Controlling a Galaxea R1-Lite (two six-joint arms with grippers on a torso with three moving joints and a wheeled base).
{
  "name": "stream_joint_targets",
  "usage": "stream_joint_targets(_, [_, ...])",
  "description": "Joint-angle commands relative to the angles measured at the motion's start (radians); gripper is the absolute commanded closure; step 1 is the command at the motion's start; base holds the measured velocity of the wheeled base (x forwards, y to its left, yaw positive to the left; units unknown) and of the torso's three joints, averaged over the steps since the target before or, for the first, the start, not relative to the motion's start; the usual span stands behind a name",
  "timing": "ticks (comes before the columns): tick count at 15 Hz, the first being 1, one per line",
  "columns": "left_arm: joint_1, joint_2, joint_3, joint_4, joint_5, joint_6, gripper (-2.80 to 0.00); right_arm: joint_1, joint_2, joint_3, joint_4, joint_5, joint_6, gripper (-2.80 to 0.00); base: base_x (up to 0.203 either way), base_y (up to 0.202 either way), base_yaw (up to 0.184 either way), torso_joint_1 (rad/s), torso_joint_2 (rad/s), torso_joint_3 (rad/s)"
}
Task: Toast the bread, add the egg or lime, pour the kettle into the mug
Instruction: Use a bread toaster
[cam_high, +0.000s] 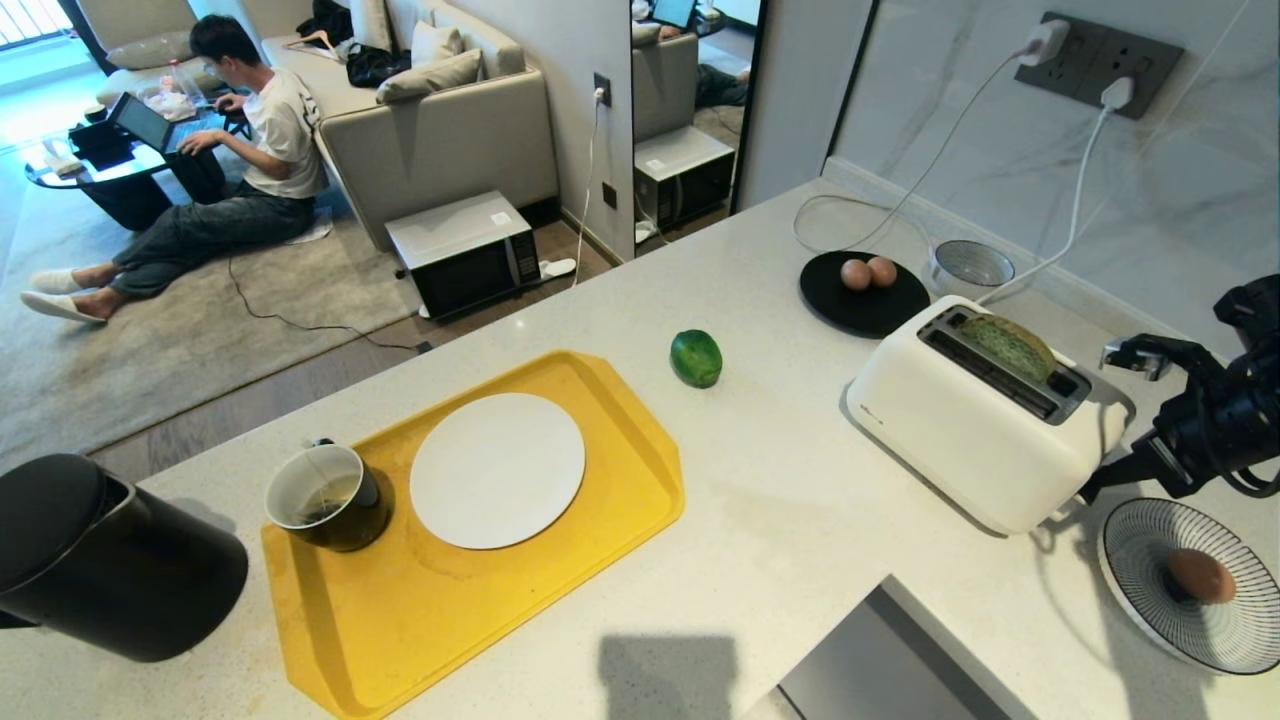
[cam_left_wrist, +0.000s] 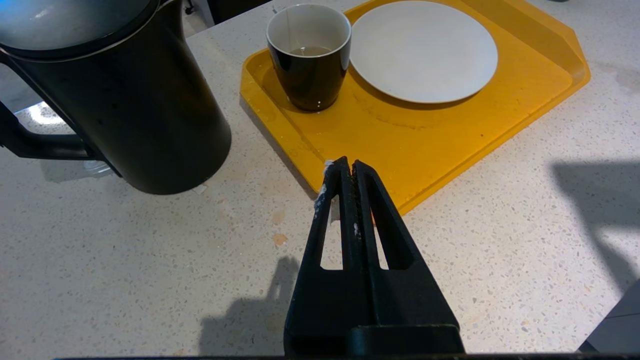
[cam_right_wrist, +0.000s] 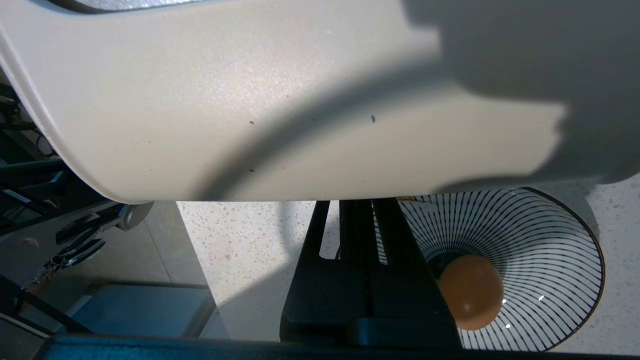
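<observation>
The pale green bread (cam_high: 1010, 345) stands in a slot of the white toaster (cam_high: 960, 430). My right gripper (cam_high: 1100, 488) is shut, empty, and pressed against the toaster's near right end; in the right wrist view its tips (cam_right_wrist: 370, 205) vanish under the toaster body (cam_right_wrist: 280, 100). Beside it, the egg (cam_high: 1200, 575) (cam_right_wrist: 470, 292) lies in a striped bowl (cam_high: 1150, 530). The lime (cam_high: 696, 357) rests mid-counter. The black kettle (cam_high: 90, 560) (cam_left_wrist: 115, 95) stands far left, next to the mug (cam_high: 328, 497) (cam_left_wrist: 308, 55). My left gripper (cam_left_wrist: 348, 165) hangs shut over the tray's corner.
The mug shares a yellow tray (cam_high: 620, 500) with a white plate (cam_high: 497, 470). Behind the toaster are a black plate (cam_high: 850, 310) with two brown eggs, a small bowl (cam_high: 970, 265) and power cables. A person (cam_high: 260, 130) sits on the floor beyond the counter.
</observation>
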Motion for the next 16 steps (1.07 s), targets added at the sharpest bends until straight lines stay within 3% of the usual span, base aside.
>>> stream_joint_targets(1, [0.0, 0.002, 0.0, 0.0, 0.0, 0.0, 0.0, 0.0, 0.001, 0.0, 0.003, 0.003, -0.006, 0.0, 0.0, 0.0, 0.0, 0.0, 0.0, 0.0])
stream_joint_targets(16, [0.0, 0.002, 0.0, 0.0, 0.002, 0.0, 0.0, 0.001, 0.004, -0.01, 0.003, 0.003, -0.01, 0.0, 0.0, 0.0, 0.0, 0.0, 0.0, 0.0])
